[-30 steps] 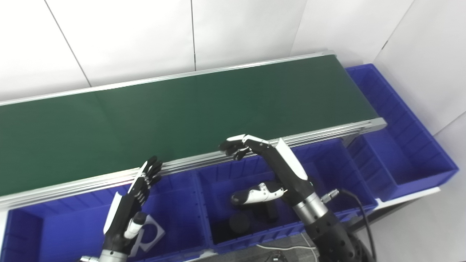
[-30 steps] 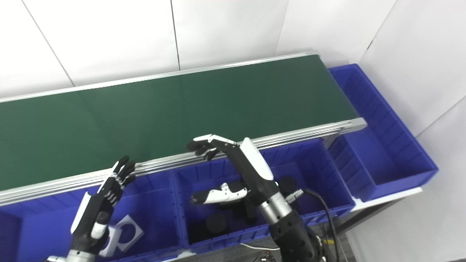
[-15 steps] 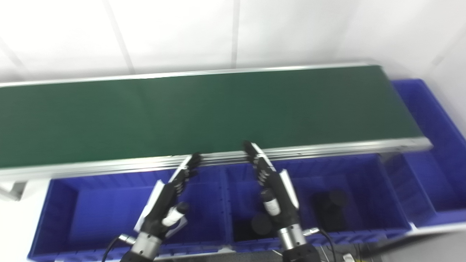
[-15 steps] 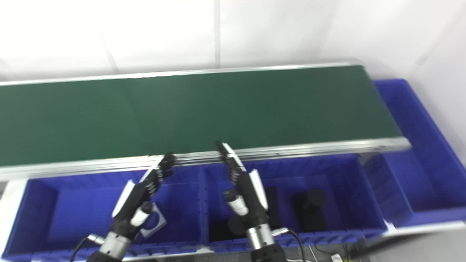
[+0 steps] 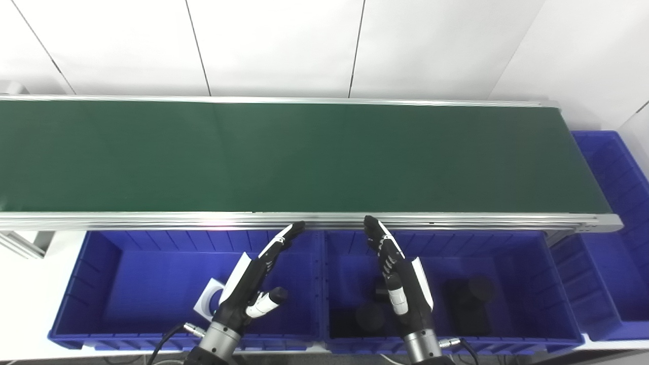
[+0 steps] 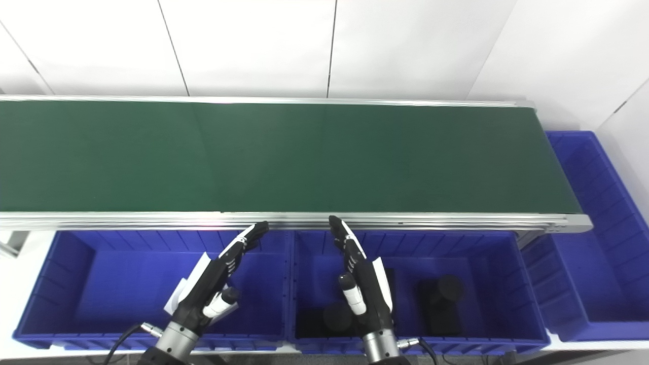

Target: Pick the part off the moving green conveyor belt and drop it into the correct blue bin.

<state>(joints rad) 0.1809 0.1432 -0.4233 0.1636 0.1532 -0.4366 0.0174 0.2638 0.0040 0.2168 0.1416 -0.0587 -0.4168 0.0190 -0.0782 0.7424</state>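
Observation:
The green conveyor belt (image 5: 304, 152) runs across the view and carries no part. My left hand (image 5: 253, 279) hovers open over the left blue bin (image 5: 101, 284), fingers stretched toward the belt's near rail. My right hand (image 5: 398, 276) hovers open over the middle blue bin (image 5: 552, 299), also pointing at the rail. Neither hand holds anything. A white flat part with a round hole (image 5: 209, 303) lies in the left bin, partly hidden by my left hand. Black cylindrical parts (image 5: 466, 296) sit in the middle bin.
A third blue bin (image 5: 616, 203) stands at the belt's right end. The aluminium rail (image 5: 152, 220) edges the belt on the near side. White wall panels rise behind the belt. The belt's support frame (image 5: 20, 243) shows at the far left.
The camera has swung so the belt now lies level and centred. My right hand has straightened from a curled pose over the rail to flat and open; both hands now sit side by side.

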